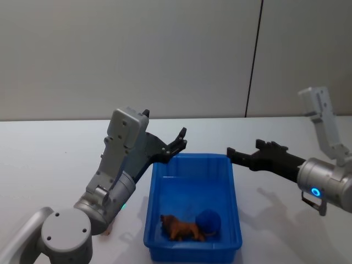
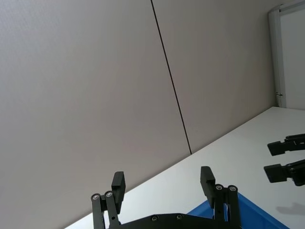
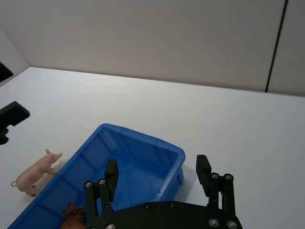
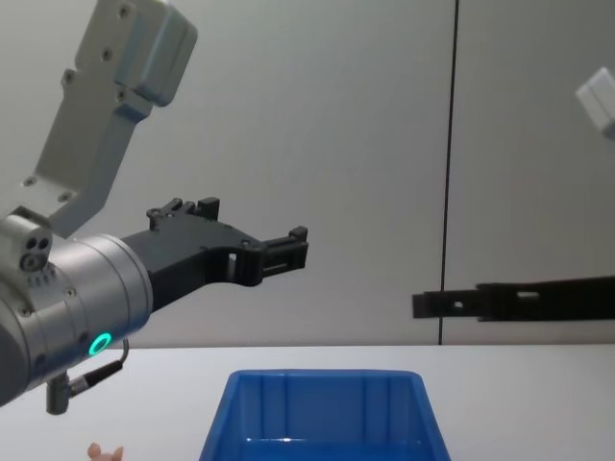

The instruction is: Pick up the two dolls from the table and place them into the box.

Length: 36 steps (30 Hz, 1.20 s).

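Box holds brown doll; pink doll stands beside it.

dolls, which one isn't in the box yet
The pale pink pig: it is on the table beside the blue box. The reddish-brown doll lies inside it.

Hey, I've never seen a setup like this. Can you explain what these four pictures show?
It's a robot with two arms, each ending in a gripper, a two-fingered clamp. One picture looks down from its head, one forward from its chest, two from cameras on its wrists. On the white table stands a blue box. Inside lie a brown doll and a round blue thing. A pink pig doll stands beside the box, on the robot's left. The left gripper and right gripper hang near the box's far end, open and empty.
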Each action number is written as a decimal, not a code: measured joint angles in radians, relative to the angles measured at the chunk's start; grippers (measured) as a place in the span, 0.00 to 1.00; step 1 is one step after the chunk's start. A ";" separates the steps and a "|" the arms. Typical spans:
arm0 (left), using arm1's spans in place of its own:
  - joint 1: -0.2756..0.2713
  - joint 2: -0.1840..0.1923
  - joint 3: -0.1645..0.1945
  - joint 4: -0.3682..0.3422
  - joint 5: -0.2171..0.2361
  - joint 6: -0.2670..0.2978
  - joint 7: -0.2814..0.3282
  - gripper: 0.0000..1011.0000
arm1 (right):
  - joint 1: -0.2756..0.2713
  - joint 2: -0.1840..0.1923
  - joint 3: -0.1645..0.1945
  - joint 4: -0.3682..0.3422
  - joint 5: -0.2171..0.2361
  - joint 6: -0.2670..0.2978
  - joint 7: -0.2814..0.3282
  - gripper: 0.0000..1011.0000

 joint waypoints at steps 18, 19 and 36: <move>0.077 0.094 -0.044 -0.121 -0.095 0.160 0.040 0.99 | -0.022 0.024 0.071 0.039 0.210 0.181 -0.148 0.99; 0.085 0.102 -0.048 -0.131 -0.102 0.170 0.045 0.99 | -0.022 0.024 0.074 0.042 0.219 0.188 -0.154 0.99; 0.226 0.234 -0.104 -0.271 -0.304 0.363 0.141 0.99 | -0.030 0.035 0.130 0.099 0.378 0.308 -0.281 0.99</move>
